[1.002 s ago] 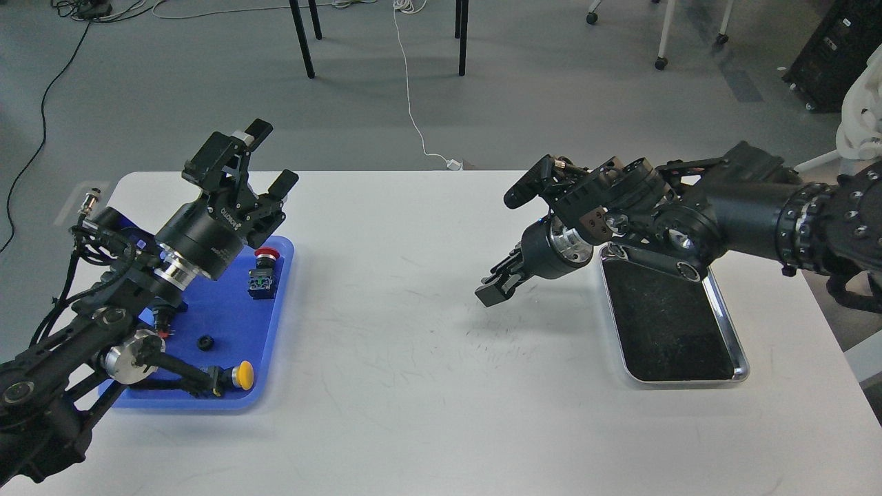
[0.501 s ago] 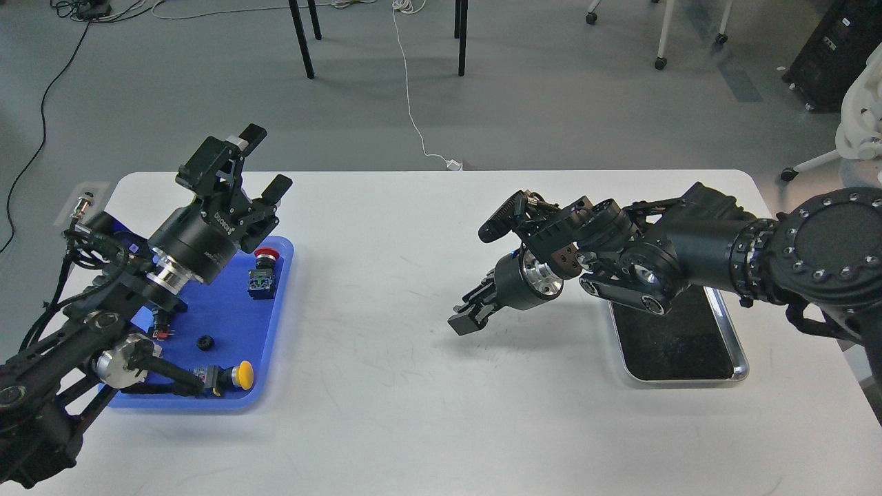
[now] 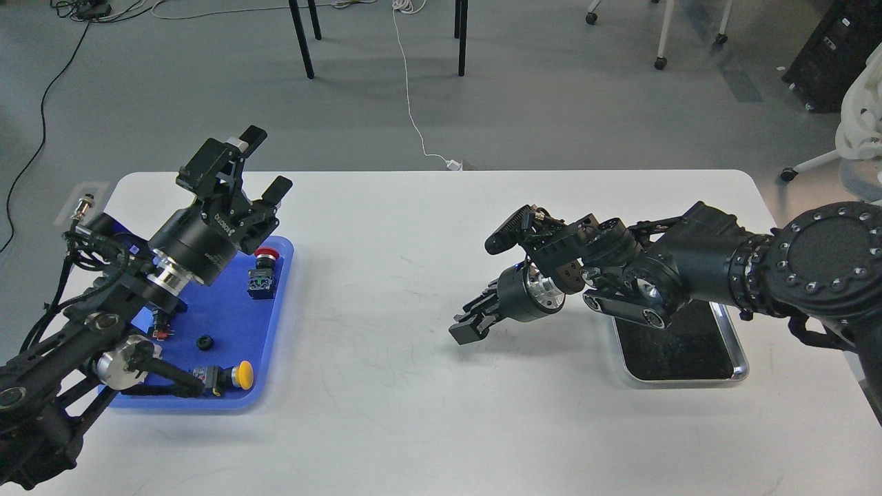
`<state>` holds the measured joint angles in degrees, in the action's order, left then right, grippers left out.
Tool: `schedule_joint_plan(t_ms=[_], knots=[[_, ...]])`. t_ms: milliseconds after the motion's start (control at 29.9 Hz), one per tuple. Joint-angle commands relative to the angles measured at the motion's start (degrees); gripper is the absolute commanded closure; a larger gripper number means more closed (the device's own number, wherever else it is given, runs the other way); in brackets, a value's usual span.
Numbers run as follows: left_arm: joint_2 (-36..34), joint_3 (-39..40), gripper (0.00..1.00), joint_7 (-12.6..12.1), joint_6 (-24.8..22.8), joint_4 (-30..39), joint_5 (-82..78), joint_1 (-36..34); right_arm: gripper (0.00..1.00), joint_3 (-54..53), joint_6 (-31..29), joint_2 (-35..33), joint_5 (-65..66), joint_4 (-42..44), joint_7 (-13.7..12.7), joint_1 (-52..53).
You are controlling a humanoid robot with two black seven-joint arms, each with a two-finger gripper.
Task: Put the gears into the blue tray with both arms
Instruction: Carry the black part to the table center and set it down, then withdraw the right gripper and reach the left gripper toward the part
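The blue tray [image 3: 231, 313] lies at the table's left. One small black gear [image 3: 204, 342] rests on its floor near the front. My left gripper [image 3: 265, 164] is raised over the tray's far edge, pointing up and away, jaws open and empty. My right gripper [image 3: 464, 332] hangs low over the white table right of centre, tilted down to the left, well clear of the blue tray. Its fingers look pressed together; I cannot see whether anything sits between the tips.
The blue tray also holds a red-capped push-button [image 3: 264, 256] at the back right and a yellow-capped one [image 3: 242, 375] at the front. A shiny steel tray [image 3: 739, 358] with a dark inside lies at the right, partly under my right arm.
My right arm has moved slightly left and down. The left gripper shifted slightly left and stayed open.
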<state>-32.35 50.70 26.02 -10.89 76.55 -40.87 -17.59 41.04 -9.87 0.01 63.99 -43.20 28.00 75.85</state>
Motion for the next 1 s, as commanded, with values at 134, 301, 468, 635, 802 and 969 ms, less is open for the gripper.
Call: schedule_joint_plan(t_ms=[134, 301, 468, 635, 802, 969], knots=[[0.0, -0.07, 0.02, 0.0, -0.01, 0.0, -0.09, 0.01, 0.55, -0.08, 0.2, -0.01, -0.01, 0.13, 0.0, 0.0], [0.0, -0.16, 0.02, 0.0, -0.01, 0.0, -0.09, 0.01, 0.28, -0.69, 0.64, -0.01, -2.54, 0.04, 0.0, 0.08], [-0.09, -0.07, 0.02, 0.0, -0.01, 0.0, -0.09, 0.01, 0.06, -3.23, 0.55, -0.01, -8.88, -0.39, 0.0, 0.87], [-0.09, -0.25, 0.02, 0.0, -0.01, 0.0, -0.26, 0.01, 0.04, -12.44, 0.11, -5.87, -11.77, -1.36, 0.0, 0.09], [0.18, -0.33, 0.02, 0.09, -0.01, 0.0, -0.44, 0.01, 0.04, -22.46, 0.02, -15.19, -24.05, -4.78, 0.0, -4.91], [1.06, -0.6, 0.02, 0.26, -0.01, 0.0, -0.44, -0.17, 0.04, -35.47, 0.02, -24.25, -38.83, -8.83, 0.0, -13.35]])
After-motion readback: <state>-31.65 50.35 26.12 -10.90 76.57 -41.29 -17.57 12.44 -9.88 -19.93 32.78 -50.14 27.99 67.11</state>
